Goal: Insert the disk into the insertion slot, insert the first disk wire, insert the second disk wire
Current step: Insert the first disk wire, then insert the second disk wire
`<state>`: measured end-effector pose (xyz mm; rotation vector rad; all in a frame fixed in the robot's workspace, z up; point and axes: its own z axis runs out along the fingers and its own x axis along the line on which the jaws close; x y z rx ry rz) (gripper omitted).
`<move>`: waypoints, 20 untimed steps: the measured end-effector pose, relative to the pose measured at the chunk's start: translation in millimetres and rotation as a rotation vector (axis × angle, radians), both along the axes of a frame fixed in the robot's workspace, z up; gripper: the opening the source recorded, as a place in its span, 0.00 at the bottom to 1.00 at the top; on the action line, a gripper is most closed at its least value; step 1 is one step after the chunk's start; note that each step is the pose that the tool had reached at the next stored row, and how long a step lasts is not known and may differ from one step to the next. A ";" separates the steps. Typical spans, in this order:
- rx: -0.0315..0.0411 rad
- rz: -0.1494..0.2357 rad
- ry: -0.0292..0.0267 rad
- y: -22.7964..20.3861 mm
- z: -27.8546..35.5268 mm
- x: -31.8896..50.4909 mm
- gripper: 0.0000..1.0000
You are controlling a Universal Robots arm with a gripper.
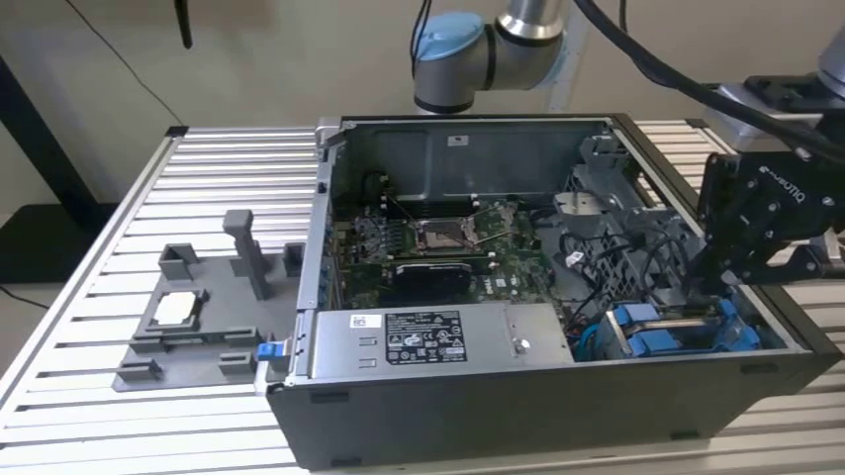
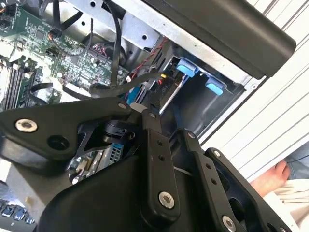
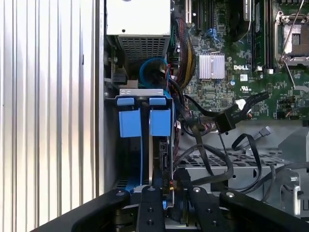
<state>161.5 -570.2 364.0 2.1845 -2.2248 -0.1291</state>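
The disk [image 3: 163, 152] stands edge-on inside the insertion slot [image 3: 142, 92], between the slot's blue tabs; in the exterior view the disk [image 1: 687, 322] sits low in the case's near right corner. My gripper [image 3: 171, 191] reaches down at the disk's end and is shut on a black disk wire connector [image 2: 161, 79] with yellow and red leads, right at the disk's edge. In the exterior view the gripper [image 1: 690, 292] hangs just above the blue parts of the slot [image 1: 654, 344]. A second black flat-cable connector [image 3: 227, 121] lies loose over the motherboard.
The open computer case [image 1: 528, 396] lies on a slatted metal table [image 1: 158, 198]. Inside are the silver power-supply box [image 1: 422, 336], the motherboard [image 1: 436, 237] and a perforated cage [image 3: 227, 162] with loose cables. A grey fixture [image 1: 198, 317] stands at the exterior view's left. A person's hand [image 2: 270, 181] rests beside the case.
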 end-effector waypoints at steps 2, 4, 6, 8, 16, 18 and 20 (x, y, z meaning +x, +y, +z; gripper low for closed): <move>-0.0002 0.000 -0.0050 0.0 1.1 -3.6 0.27; -0.0002 0.000 -0.0092 0.0 3.0 -6.4 0.27; 0.0001 0.000 -0.0141 0.1 4.6 -9.4 0.27; -0.0001 0.000 -0.0194 0.0 6.4 -12.2 0.27; -0.0002 0.000 -0.0411 0.9 11.5 -23.5 0.27; -0.0008 0.000 -0.0466 2.2 11.5 -26.7 0.27; -0.0009 0.000 -0.0518 3.8 11.5 -30.0 0.27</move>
